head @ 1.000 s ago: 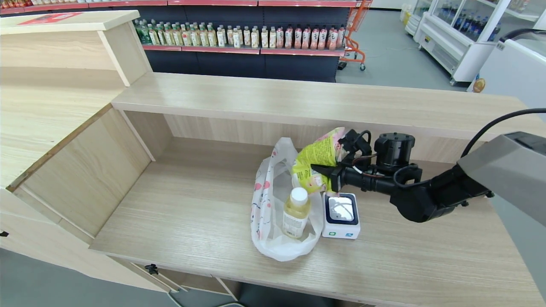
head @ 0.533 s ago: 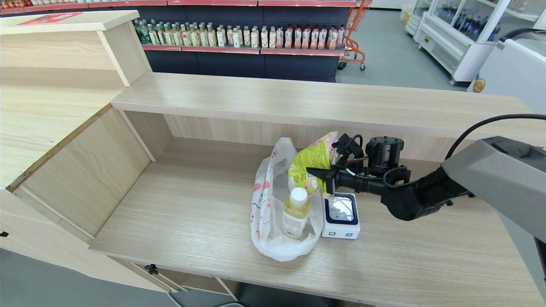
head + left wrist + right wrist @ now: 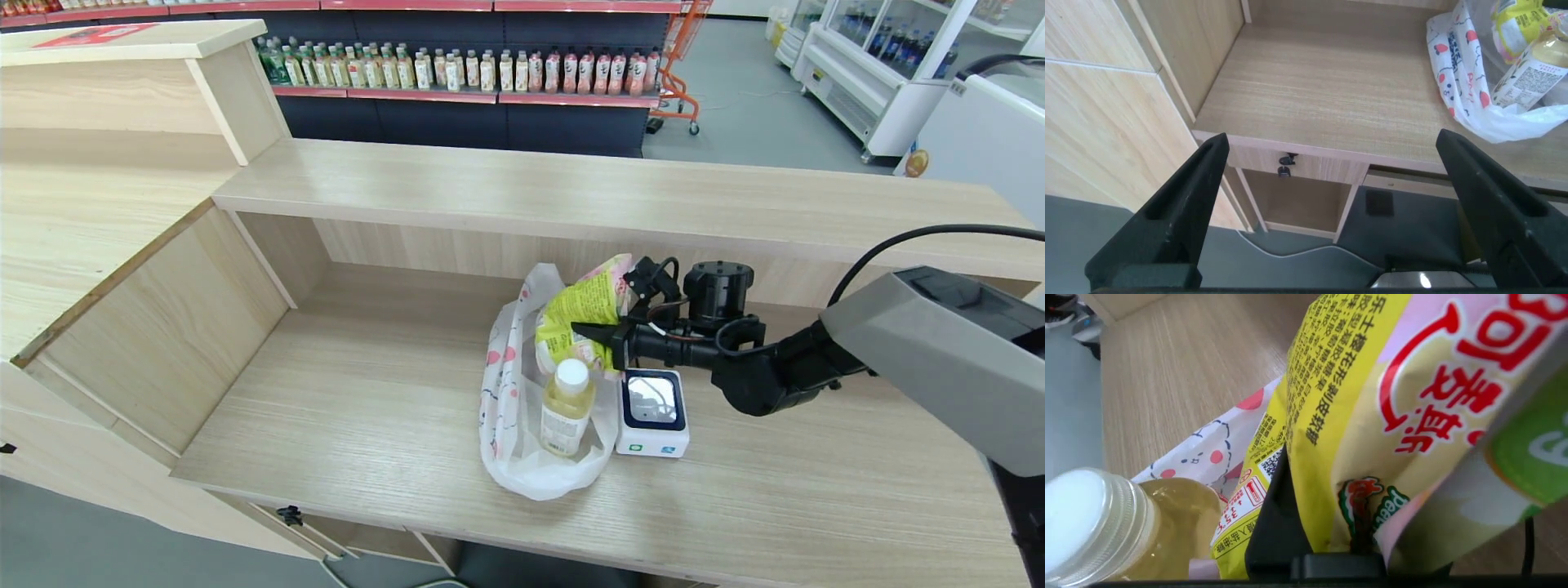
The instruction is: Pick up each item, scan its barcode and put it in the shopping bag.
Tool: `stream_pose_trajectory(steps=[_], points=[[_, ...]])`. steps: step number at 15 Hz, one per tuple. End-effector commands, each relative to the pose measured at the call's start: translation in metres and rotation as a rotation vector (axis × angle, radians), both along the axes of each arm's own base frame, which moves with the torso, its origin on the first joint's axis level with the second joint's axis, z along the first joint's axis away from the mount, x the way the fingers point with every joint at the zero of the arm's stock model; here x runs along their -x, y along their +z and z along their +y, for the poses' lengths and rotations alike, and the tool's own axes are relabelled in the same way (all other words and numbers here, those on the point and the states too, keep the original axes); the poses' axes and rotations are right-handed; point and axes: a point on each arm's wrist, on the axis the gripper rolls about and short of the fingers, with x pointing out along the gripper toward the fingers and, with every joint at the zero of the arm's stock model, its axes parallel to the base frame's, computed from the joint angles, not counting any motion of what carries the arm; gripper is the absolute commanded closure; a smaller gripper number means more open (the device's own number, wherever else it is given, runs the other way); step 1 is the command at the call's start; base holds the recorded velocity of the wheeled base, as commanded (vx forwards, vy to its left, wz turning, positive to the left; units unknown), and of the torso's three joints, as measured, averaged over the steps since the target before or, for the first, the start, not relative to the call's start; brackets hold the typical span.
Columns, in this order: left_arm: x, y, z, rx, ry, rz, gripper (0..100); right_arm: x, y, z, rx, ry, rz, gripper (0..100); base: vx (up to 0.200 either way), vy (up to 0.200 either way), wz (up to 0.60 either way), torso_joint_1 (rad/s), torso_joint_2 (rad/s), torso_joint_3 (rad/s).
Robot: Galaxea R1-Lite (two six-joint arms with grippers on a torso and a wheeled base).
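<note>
**Head view.** The right gripper (image 3: 600, 336) is closed on the snack bag (image 3: 584, 306), with one dark finger lying across the lower part of the pack. The pack hangs tilted over the open mouth of the shopping bag (image 3: 502, 408), which lies slumped on the counter (image 3: 351, 392). A bottle (image 3: 566, 406) stands inside the shopping bag. The scanner (image 3: 651, 411) sits just beside the bag, below the gripper's wrist.

**Left wrist view.** The left gripper (image 3: 1331, 216) has its jaws spread wide with nothing between them. It hangs off the counter's front edge, well apart from the shopping bag.

**Right wrist view.** The pack's printed film bulges around the dark finger. The bottle's white cap sits close beneath the pack's lower corner.

**Handling assessment.** The pack is judged light, air-filled and soft, with smooth film that is likely to slip. Its contents would probably crush under a hard squeeze. The firmest hold would be a pinch near a sealed edge or corner, made with modest pressure. The shopping bag's limp walls give no guidance, and the bottle takes up part of its opening.
</note>
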Motion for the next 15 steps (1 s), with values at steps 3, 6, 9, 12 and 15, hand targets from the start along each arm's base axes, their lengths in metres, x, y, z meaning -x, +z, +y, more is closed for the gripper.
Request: stream_pose_trajectory(steps=[3, 6, 9, 12, 15], points=[[0.0, 0.0, 0.0, 0.001, 0.0, -0.001, 0, -0.005, -0.008, -0.001, 0.003, 0.017, 0.008, 100, 0.0, 0.0, 0.0, 0.0, 0.0, 0.0], [0.0, 0.0, 0.0, 0.001, 0.0, -0.001, 0, -0.01, -0.027, -0.001, 0.03, 0.013, 0.018, 100, 0.0, 0.0, 0.0, 0.0, 0.0, 0.0], [0.0, 0.0, 0.0, 0.001, 0.0, -0.001, 0, -0.014, -0.032, 0.001, 0.038, 0.013, 0.022, 100, 0.0, 0.0, 0.0, 0.0, 0.0, 0.0], [0.0, 0.0, 0.0, 0.001, -0.001, -0.001, 0, -0.019, -0.03, 0.003, 0.035, 0.017, 0.019, 100, 0.0, 0.0, 0.0, 0.0, 0.0, 0.0], [0.0, 0.0, 0.0, 0.001, 0.0, -0.001, 0, -0.024, -0.023, 0.007, 0.033, 0.023, 0.016, 0, 0.0, 0.0, 0.0, 0.0, 0.0, 0.0]])
